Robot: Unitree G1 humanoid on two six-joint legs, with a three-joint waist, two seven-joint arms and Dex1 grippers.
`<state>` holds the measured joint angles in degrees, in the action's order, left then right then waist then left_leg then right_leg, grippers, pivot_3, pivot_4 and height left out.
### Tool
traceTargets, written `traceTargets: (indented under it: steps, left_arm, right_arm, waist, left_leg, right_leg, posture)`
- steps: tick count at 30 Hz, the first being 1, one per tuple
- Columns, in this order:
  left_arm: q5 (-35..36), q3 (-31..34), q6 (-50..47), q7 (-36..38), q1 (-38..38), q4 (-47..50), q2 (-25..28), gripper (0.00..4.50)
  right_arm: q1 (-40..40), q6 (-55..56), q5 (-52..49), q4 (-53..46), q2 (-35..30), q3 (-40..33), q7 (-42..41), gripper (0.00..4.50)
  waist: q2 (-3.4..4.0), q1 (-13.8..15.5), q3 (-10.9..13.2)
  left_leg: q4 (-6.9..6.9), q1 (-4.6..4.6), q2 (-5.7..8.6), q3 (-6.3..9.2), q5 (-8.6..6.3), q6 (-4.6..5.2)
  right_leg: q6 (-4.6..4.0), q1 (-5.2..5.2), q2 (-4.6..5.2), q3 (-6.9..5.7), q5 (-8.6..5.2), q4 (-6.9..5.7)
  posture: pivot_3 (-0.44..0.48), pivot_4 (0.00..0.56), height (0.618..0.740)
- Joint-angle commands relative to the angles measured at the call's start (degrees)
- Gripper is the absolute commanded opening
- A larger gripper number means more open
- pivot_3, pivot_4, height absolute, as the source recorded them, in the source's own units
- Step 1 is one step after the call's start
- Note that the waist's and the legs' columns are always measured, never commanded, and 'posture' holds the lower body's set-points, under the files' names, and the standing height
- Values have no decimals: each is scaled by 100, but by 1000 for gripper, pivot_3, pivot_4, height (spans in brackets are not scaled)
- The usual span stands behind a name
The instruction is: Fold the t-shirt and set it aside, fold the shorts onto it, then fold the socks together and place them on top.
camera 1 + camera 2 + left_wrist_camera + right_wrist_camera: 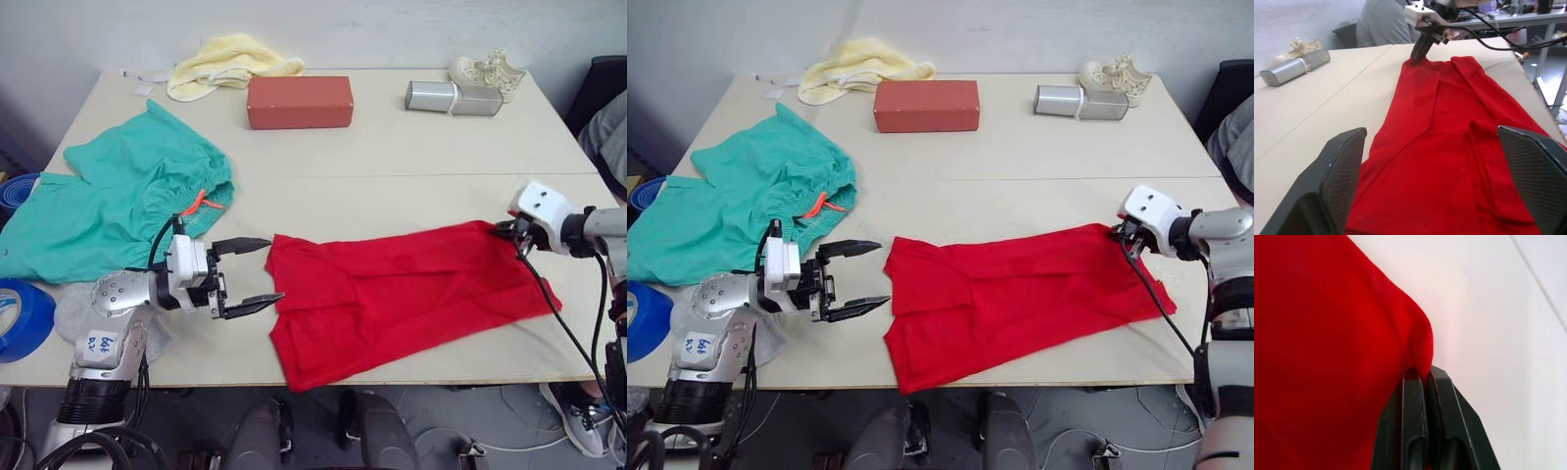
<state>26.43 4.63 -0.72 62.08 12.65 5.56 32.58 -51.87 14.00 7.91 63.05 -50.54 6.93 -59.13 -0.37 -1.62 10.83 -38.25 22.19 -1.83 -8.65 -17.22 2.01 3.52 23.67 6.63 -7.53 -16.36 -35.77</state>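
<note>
Two grippers are at the t-shirt [402,294], which is laid as a long, partly folded red strip across the near half of the table [392,147]. The right gripper [1422,377] is pressed together on a far corner of the cloth, where a small peak of fabric is seen pinched between its fingers. The left gripper [257,274] is spread wide and is held just beside the opposite end of the shirt, above the table, with no cloth between its open fingers yet.

Folding of the t-shirt is judged to be the step in hand, the first of the task. The shorts [108,206] are heaped at the left of the table, unfolded, with the orange drawstring [199,204] showing. A patch of pale grey cloth [73,313] beneath the left arm is taken to be the socks, though this cannot be confirmed.

Next, the left fingers would need to be closed on the near end, so that one end can be carried over the other. A yellow towel [230,61] and a red box [299,102] are left at the far side.
</note>
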Motion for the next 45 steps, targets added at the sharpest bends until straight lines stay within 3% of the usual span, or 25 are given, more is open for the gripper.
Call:
traceTargets:
  steps: [1, 6, 9, 16, 21, 26, 30, 37, 45]
  left_arm:
    - [-57, 197, 126, -189, -85, -14, 12, 4500]
    - [-54, 200, 151, -262, -109, -58, 14, 4500]
    - [57, 170, 3, -188, -133, -23, 47, 4500]
    - [316, 306, -479, -370, -183, 58, 2, 4500]
    - [374, 326, -838, -505, -87, 50, 49, 4500]
    - [152, 202, -777, -419, 238, -208, 107, 4500]
    - [-151, -249, -835, -94, 919, -691, 169, 4500]
    - [-951, -854, -604, -73, 2281, -2353, -153, 4500]
    - [-1743, -1412, -503, -105, 3687, -4209, -855, 4500]
  right_arm:
    - [-194, 361, 130, 354, 61, -10, 257, 39]
    - [-277, 422, -126, 584, 188, -332, 31, 39]
    - [-275, 409, -311, 587, 166, -537, -48, 668]
    - [171, 170, -1201, 17, -304, -1368, -749, 2927]
    - [1622, -1435, -2564, -1938, -674, -2246, -1895, 4460]
    - [3920, -3340, -3654, -4612, -882, -3420, -1854, 4460]
    - [5463, -4325, -4081, -6222, -242, -4498, -740, 4460]
    - [6377, -5817, -4433, -7210, 100, -5110, 540, 4460]
    - [6313, -7612, -4926, -7505, 181, -5439, 1725, 4460]
  waist:
    - [0, 0, 0]
    - [1, -5, 1]
    - [1, -3, 1]
    - [8, 22, 5]
    - [8, 36, 5]
    - [13, 60, 5]
    - [10, 164, 2]
    - [13, 226, 0]
    - [7, 295, 3]
  left_leg:
    - [0, 0, 0, 0, 0, 0]
    - [0, -1, -1, 0, 2, 1]
    - [0, -1, -1, 0, 2, 1]
    - [0, 0, 0, 2, 2, 2]
    - [3, 0, -1, 14, 1, 3]
    - [6, -6, -2, 15, 1, 4]
    - [9, -9, 0, 17, -8, 0]
    - [9, -7, 4, 14, -13, 6]
    - [7, 2, 6, 12, -13, 17]
  right_leg:
    - [0, 0, 0, 0, 0, 0]
    - [0, 0, 0, 2, 0, -2]
    - [0, 0, 0, 2, 0, -2]
    - [0, -1, 2, 2, 0, -2]
    - [0, -8, 3, -5, 0, 5]
    - [0, -9, 4, -5, 0, -1]
    - [0, -11, 4, -6, 1, 1]
    - [1, -7, 5, 0, 2, 2]
    - [3, -3, 2, -3, 3, 9]
  posture:
    - [0, 150, 740]
    - [0, 150, 740]
    - [0, 150, 740]
    - [0, 150, 740]
    - [0, 150, 740]
    - [0, 150, 740]
    - [0, 150, 740]
    - [0, 150, 740]
    - [0, 150, 740]
